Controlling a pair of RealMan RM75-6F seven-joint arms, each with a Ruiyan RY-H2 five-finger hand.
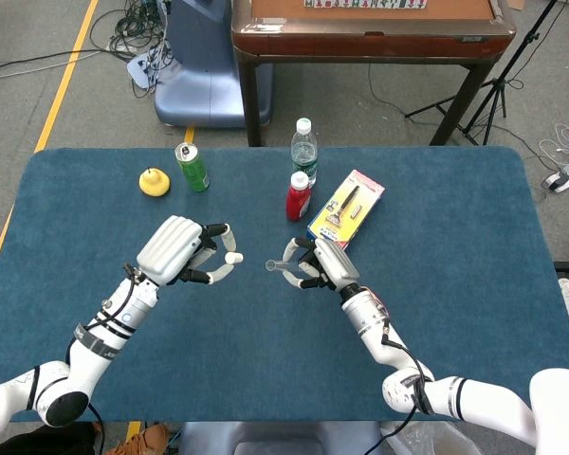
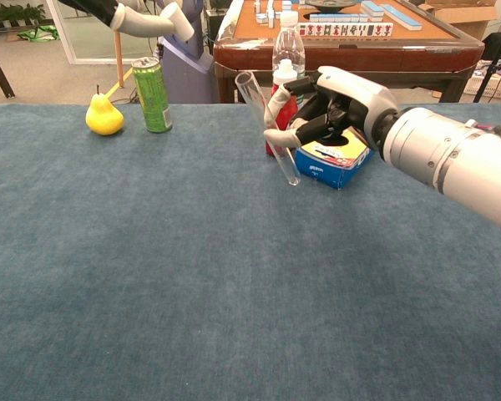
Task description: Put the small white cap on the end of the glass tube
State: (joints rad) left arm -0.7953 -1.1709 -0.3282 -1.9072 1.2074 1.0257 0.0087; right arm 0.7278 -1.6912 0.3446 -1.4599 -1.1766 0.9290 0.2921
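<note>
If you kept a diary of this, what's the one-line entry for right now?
phase: aligning | left hand: pinches cap | right hand: holds tube | cap and tube: apart, uncapped

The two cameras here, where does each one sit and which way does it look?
Head view: sits high, looks steeply down on the blue table; both arms show, left hand pinching the small white cap, right hand holding the glass tube.
Chest view: sits well above the table top, looks forward and down across it toward the wooden table behind; the right hand and forearm and only the left hand's fingers show.
Shared: tube, cap, green can, yellow pear, red bottle.
</note>
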